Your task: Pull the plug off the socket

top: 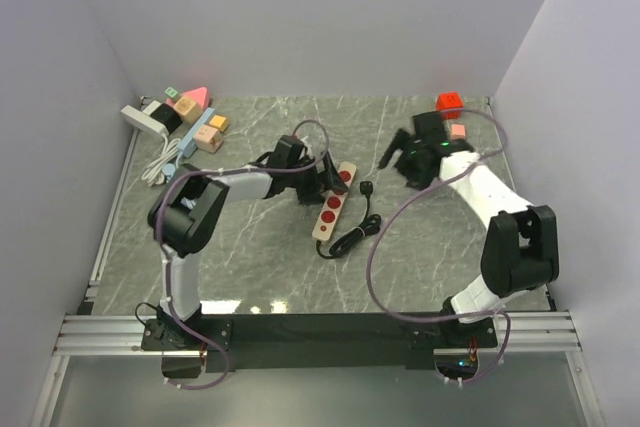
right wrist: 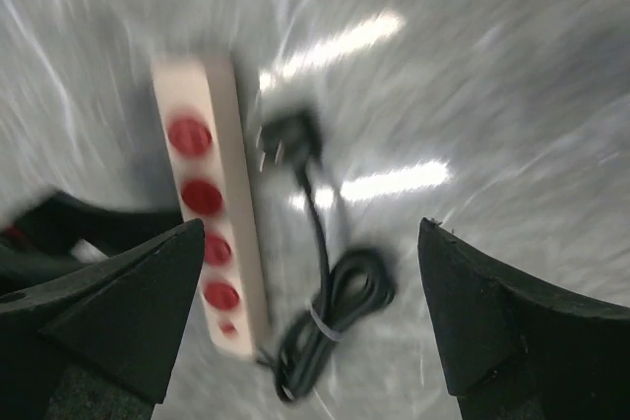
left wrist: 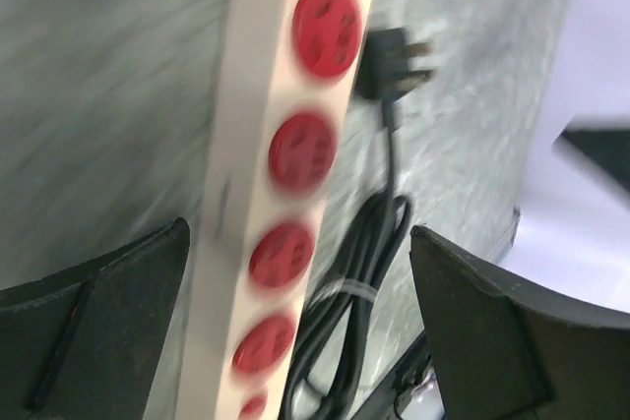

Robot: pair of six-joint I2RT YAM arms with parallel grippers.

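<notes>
Plug (left wrist: 387, 66) — black, blocky, bare-pronged

The top camera looked down from above and behind the two arm bases (top: 185, 332), far enough to hold the whole table (top: 260, 267). The left wrist camera sat close over the power strip (left wrist: 281, 204) and looked along it, between its own fingers (left wrist: 98, 331). The right wrist camera looked down from higher up (its picture was blurred). All three views shared the strip, the plug (left wrist: 389, 61) and the coiled cable (left wrist: 359, 263).
</notes>
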